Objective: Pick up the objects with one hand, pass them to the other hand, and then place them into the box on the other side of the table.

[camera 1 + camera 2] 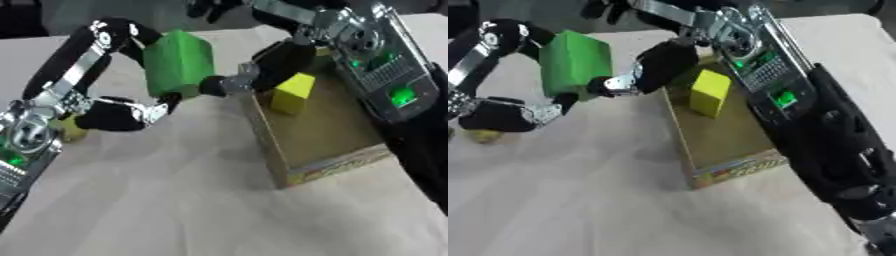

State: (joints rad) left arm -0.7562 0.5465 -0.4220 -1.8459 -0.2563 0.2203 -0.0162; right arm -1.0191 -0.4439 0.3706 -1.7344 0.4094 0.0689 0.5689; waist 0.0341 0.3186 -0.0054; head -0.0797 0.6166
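Note:
My left hand (pixel 118 115) holds a large green block (pixel 179 62) above the table, with fingers curled over its top and the thumb under its lower edge. My right hand (pixel 284 60) reaches in from the upper right. One of its fingers (pixel 226 83) touches the block's lower right corner, and the others are spread above and behind the block. A yellow block (pixel 293 92) stands inside the open cardboard box (pixel 271 145) on the right, just below the right hand.
A small yellowish thing (pixel 72 131) lies on the white cloth by my left wrist. My right forearm (pixel 798 110) hangs over the box's right side. The cloth-covered table (pixel 175 200) stretches toward the front.

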